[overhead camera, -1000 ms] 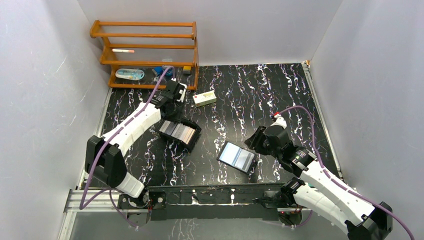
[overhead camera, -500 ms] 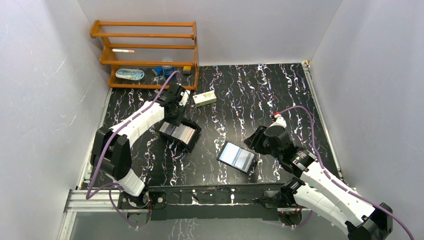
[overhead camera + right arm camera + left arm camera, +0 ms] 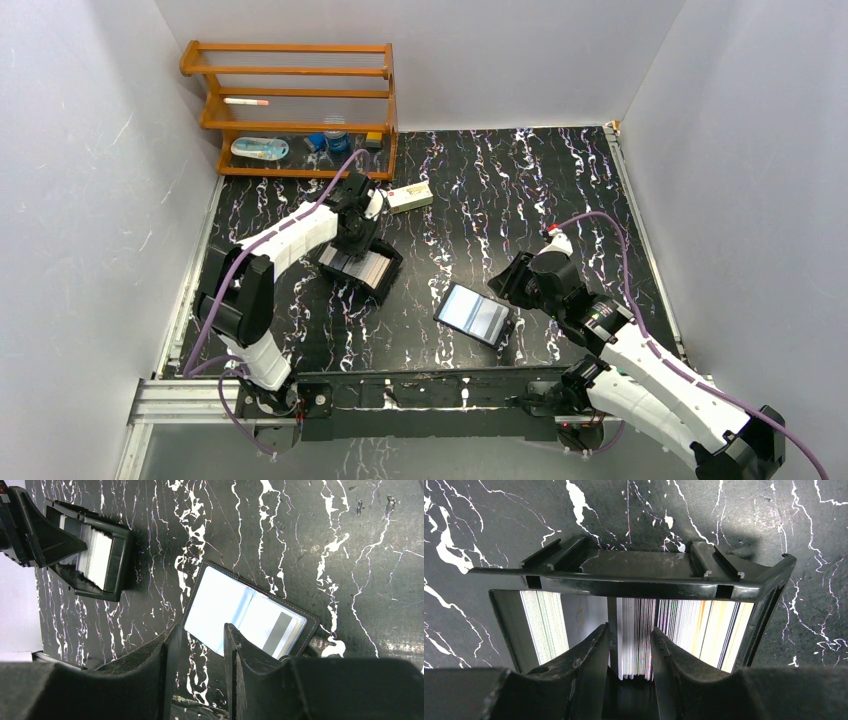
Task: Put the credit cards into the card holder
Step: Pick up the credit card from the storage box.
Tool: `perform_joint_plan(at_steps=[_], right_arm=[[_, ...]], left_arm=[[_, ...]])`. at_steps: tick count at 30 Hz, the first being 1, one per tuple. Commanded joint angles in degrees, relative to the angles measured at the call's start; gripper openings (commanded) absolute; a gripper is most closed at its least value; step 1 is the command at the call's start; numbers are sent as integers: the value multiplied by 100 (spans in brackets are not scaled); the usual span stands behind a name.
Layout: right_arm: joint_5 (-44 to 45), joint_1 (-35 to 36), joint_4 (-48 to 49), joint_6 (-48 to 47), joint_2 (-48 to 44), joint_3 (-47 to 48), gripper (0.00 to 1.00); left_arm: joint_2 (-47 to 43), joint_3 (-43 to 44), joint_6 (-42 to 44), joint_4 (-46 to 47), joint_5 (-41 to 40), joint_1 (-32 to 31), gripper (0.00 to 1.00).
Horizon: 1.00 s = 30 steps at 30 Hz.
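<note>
Straddling a slim bundle of the credit cards (image 3: 689, 630), which stand on edge in a black box (image 3: 624, 580) at the left of the tabletop (image 3: 560, 180), the left tool (image 3: 629, 630) is partly closed; I cannot tell whether its fingers press the bundle. The right tool (image 3: 201, 627) gapes with nothing between its fingers, hovering over the card holder (image 3: 250, 612), which lies open near the tabletop's middle. Print on the cards is too fine to read. The left arm reaches forward, wrist tipped down; the right arm bends in from the near right corner.
</note>
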Motion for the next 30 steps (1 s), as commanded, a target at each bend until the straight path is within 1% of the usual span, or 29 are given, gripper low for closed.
perform_joint_plan(at_steps=[1, 12, 18, 21, 24, 30], right_arm=[[76, -22, 235, -29, -85, -19, 44], [37, -25, 357, -30, 39, -63, 44], [12, -26, 385, -29, 94, -64, 43], [10, -18, 394, -42, 94, -65, 43], [17, -17, 409, -44, 103, -80, 43], [-31, -17, 469, -53, 186, -84, 43]], left_arm=[[-23, -99, 71, 21, -26, 33, 35], [-164, -161, 143, 31, -348, 76, 24], [-108, -234, 159, 100, -391, 101, 23], [-78, -238, 154, 114, -485, 104, 20], [-133, -266, 132, 147, -609, 112, 18], [-243, -307, 132, 152, -637, 164, 17]])
